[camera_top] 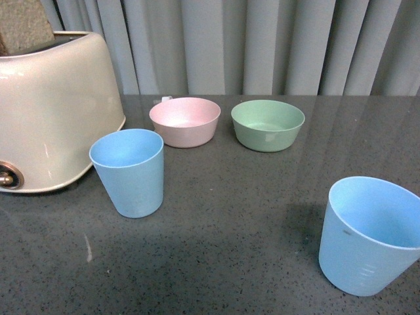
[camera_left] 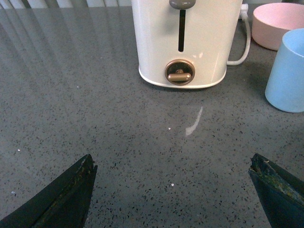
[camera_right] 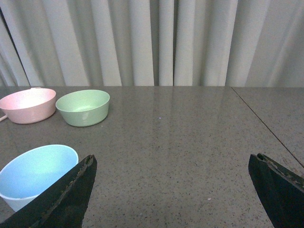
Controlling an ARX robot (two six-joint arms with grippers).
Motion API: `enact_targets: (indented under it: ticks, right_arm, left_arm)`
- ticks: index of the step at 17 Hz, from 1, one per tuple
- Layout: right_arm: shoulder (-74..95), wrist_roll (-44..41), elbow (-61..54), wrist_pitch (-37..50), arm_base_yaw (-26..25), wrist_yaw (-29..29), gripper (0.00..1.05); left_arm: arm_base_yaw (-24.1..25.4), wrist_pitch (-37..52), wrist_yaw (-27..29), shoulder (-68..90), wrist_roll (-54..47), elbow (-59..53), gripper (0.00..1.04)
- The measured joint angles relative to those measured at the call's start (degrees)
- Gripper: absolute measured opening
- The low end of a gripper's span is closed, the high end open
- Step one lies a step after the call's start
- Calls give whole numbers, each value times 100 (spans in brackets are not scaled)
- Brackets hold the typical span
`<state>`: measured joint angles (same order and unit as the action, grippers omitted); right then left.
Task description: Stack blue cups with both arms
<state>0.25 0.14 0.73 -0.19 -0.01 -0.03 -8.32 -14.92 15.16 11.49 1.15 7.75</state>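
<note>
Reference: cream round-cornered toaster, standing at the robot's left on the dark grey speckled tabletop.

First light blue tapered plastic cup: upright, mouth up, just beside the toaster on its right. The left wrist view shows a narrow gap between them.

Second light blue tapered plastic cup: upright, well apart from the toaster, far to its right and nearer the robot. Faint embossed lines on its wall.

Pale pink plastic bowl: right of the toaster, beyond the first cup.

Pale green plastic bowl: just beside the pink one, on the side away from the toaster.

Left gripper: black jaws spread wide, only bare tabletop between them, nothing held. It faces the toaster's lever end.

Right gripper: jaws equally wide, nothing held. The second cup shows partly behind one jaw, outside the gap.

Neither arm appears in the front view.
</note>
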Motion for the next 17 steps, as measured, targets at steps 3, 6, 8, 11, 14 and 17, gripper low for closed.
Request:
enact_targets:
  ticks: [3,6,8,11,14,17]
  right_arm:
    - [0,0,0,-2,0,2,98]
    - [0,0,0,-4,0,2,98]
    - [0,0,0,-7,0,2,98]
    - [0,0,0,-7,0,2,98]
    - [0,0,0,-7,0,2,98]
    - [0,0,0,-4,0,2,98]
  left_arm:
    - [387,1014,-400,702,-170,411,98]
    - [444,2479,-1397,2398,-579,1078,98]
    - [15,2883,-1910,3554,-697,1805,98]
    - [-894,2610,-2503,5049,-715,2785,98]
    - [-1172,2205,-2793,5980,-684,3276,98]
    - [-1366,1869,-2959,6601,-723,3622,98]
